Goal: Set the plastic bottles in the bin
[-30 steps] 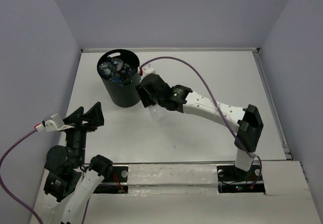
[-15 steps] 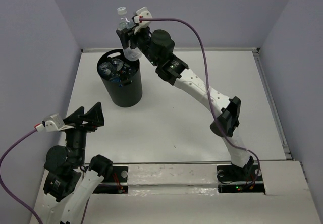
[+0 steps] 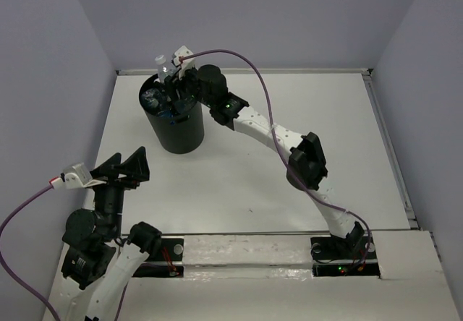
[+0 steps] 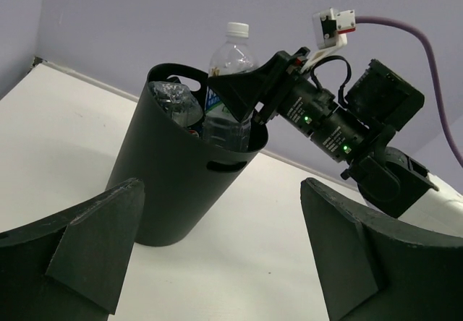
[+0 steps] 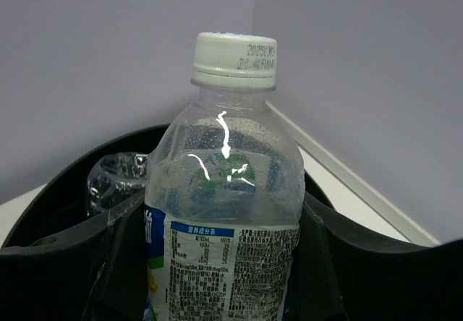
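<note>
Down from above the rim, the right gripper (image 3: 173, 82) pinches a clear bottle (image 5: 228, 212) half inside the bin (image 3: 177, 129), seemingly the last one; the left gripper (image 3: 123, 164) is spread.

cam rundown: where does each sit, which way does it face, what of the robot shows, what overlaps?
Top external: above and behind the robot, looking down on the table; left gripper open, right gripper at the bin.
Left wrist: high above the table, facing the bin; own fingers frame the right gripper holding the clear bottle.
Right wrist: faces the clear bottle close up between its own fingers, bin rim behind.
Shared: all three show bottle and bin.
</note>
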Robot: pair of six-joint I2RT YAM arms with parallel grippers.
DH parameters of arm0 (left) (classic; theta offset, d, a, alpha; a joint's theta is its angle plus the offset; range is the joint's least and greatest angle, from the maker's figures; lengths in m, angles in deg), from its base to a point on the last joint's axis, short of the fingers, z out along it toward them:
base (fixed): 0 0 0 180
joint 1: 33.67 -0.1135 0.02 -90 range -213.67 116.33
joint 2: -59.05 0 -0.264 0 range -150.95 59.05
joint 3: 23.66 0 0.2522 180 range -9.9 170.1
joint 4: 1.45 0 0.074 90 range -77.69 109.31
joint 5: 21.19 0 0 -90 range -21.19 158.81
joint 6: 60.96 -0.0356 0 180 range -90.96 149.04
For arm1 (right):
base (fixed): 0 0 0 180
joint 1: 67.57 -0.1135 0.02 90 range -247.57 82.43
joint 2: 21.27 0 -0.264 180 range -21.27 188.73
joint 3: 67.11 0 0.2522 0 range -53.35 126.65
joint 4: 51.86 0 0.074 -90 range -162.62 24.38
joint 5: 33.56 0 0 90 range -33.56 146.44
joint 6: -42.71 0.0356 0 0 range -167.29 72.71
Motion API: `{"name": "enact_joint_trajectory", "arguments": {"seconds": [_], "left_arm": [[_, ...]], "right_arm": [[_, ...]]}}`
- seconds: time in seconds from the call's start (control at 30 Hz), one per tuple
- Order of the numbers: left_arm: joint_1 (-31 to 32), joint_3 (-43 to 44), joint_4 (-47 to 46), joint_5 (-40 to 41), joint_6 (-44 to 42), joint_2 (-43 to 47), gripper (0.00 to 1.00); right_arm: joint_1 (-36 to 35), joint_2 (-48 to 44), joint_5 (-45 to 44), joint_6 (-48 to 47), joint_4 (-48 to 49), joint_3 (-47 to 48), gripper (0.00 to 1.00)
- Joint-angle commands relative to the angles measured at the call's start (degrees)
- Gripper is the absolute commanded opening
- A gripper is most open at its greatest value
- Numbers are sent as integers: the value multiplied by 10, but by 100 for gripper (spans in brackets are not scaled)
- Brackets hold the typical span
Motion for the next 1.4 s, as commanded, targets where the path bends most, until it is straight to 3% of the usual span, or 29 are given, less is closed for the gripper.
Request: {"name": "enact_joint_trajectory", "arguments": {"seconds": [0.0, 0.1, 0.13, 0.23, 0.3, 0.57, 0.7, 0.87, 1.0, 1.1, 1.23, 1.37], "left_arm": [[5, 3, -24, 7, -5, 7, 99], [5, 4, -23, 10, -5, 6, 99], [4, 3, -23, 10, -5, 6, 99], [5, 3, -21, 12, -4, 1, 99], [5, 5, -21, 13, -4, -2, 99], [2, 5, -21, 16, -5, -19, 99], [-2, 7, -21, 19, -6, -27, 99], [-6, 6, -21, 22, -5, -33, 99], [-6, 4, -27, 9, -4, -26, 99], [-7, 3, -31, -1, -6, -28, 99], [-7, 7, -55, -47, -13, -37, 99], [-6, 20, -87, -99, 2, -75, 99]], "right_arm": [[2, -50, 33, -9, 21, -19, 47], [2, -40, 42, -6, 7, -18, 56], [2, -36, 47, -5, 0, -14, 68], [2, -30, 47, 12, -9, -12, 91], [2, -36, 50, 21, -10, -10, 97], [-4, -81, 51, 63, -1, 42, 100], [-4, -146, 19, 91, 10, 0, 100], [-9, -297, -19, 109, 75, -188, 100], [-9, -513, -23, 149, 154, -484, 100], [-9, -620, -41, 181, 176, -613, 100], [-9, -820, -64, 216, 166, -800, 100], [-9, -969, -101, 238, 86, -891, 100]]}}
